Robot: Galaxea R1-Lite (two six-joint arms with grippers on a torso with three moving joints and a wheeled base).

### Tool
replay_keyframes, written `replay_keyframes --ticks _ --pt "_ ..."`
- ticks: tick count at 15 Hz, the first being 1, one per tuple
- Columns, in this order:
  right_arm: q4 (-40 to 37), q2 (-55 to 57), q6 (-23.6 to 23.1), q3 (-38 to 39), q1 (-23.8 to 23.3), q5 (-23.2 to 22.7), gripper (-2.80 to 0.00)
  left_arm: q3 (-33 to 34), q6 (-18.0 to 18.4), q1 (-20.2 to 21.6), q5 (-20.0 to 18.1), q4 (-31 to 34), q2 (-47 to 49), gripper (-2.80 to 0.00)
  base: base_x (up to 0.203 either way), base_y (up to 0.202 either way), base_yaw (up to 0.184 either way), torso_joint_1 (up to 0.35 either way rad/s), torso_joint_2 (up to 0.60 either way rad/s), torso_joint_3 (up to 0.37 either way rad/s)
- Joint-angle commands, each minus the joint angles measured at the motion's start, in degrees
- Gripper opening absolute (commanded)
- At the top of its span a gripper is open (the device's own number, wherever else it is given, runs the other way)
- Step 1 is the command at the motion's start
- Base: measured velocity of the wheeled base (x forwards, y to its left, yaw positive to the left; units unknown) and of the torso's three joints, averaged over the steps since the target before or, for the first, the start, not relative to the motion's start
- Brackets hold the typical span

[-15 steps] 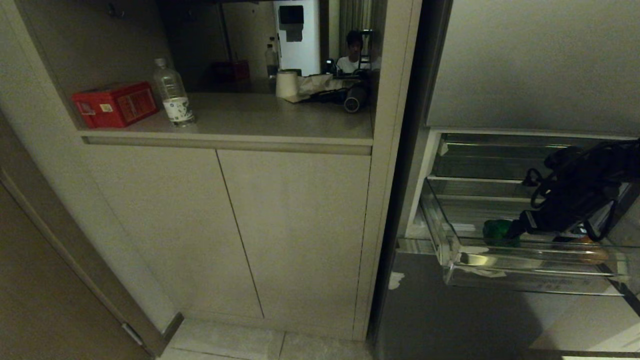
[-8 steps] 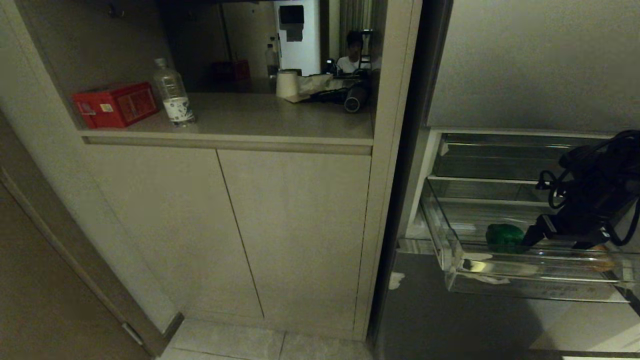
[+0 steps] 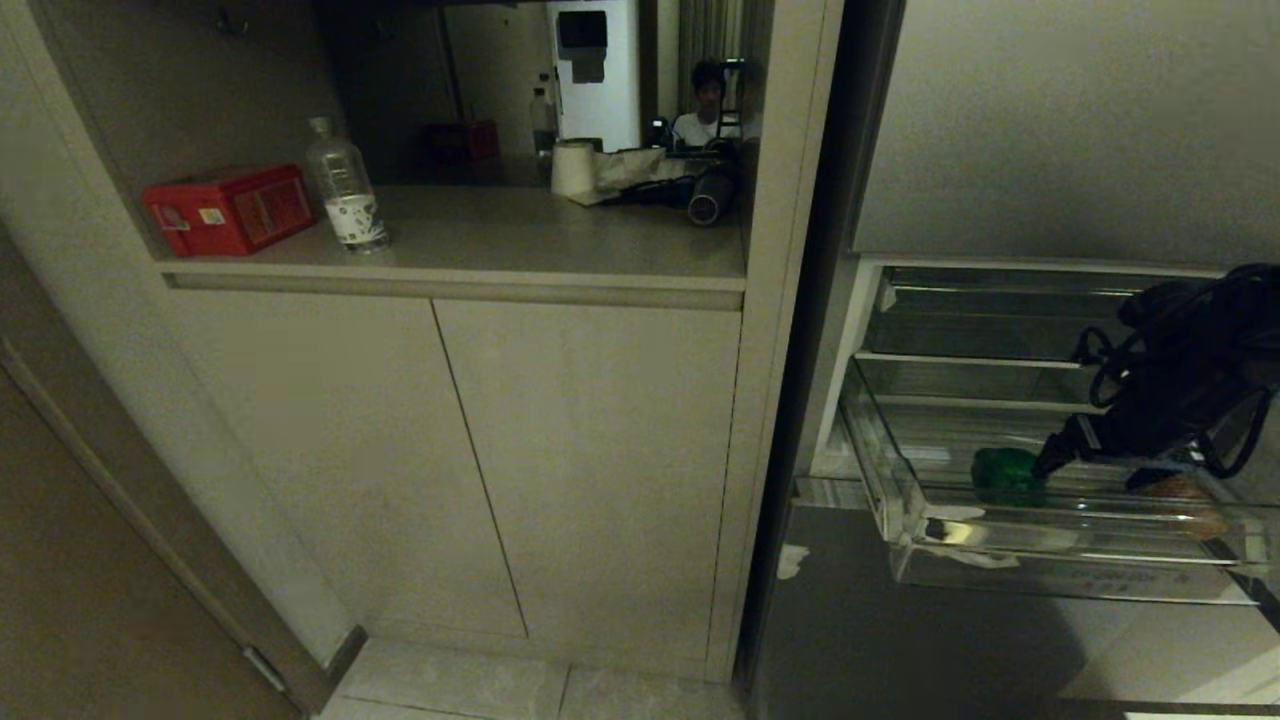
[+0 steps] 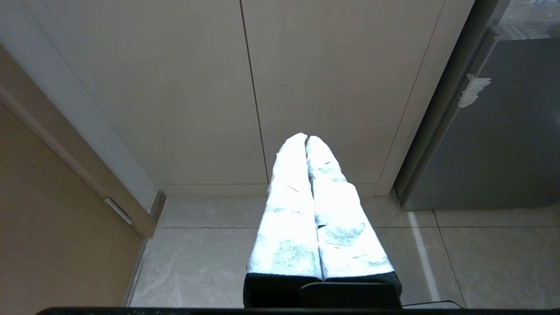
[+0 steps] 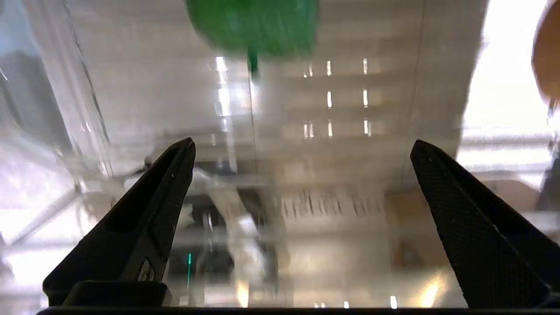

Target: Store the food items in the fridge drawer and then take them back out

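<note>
right claw (image 5: 302, 148) spread wide, empty, inside fridge drawer (image 3: 1060, 560) near green item (image 5: 253, 26).

Right gripper (image 5: 302, 148) jaws gape wide (nothing between them) before green item (image 5: 253, 26).

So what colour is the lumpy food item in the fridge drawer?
Green: the lumpy food item in the fridge drawer shows best in the head view.
</note>
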State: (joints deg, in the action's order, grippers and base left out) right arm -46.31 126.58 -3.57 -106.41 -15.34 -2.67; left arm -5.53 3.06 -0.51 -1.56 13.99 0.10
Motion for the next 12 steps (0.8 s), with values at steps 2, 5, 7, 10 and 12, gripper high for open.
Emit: replay_keyframes --ticks 2,5,7,10,12 --pt "2.4 3.4 0.1 -1.2 0.7 -0.1 0.00 0.0 0.0 0.0 0.0 0.1 0.1 -2.80 0.000 0.000 0.000 0.000 0.00 0.000" --pt "8.8 5.3 0.6 -1.5 1.3 -0.7 0.00 0.0 0.0 0.0 0.0 0.1 0.1 -2.80 0.000 0.000 0.000 0.000 0.00 0.000" --pt "9.2 6.4 0.7 -2.0 2.0 -0.8 0.00 0.0 0.0 0.0 0.0 0.1 0.1 -2.80 0.000 0.000 0.000 0.000 0.00 0.000" --pt "12.3 9.1 1.0 -3.0 2.8 -0.8 0.00 0.0 0.0 0.0 0.0 0.1 0.1 -2.80 0.000 0.000 0.000 0.000 0.00 0.000" --pt "13.4 10.0 1.0 -3.0 3.4 -0.8 0.00 0.0 0.0 0.1 0.0 0.1 0.1 -2.80 0.000 0.000 0.000 0.000 0.00 0.000"
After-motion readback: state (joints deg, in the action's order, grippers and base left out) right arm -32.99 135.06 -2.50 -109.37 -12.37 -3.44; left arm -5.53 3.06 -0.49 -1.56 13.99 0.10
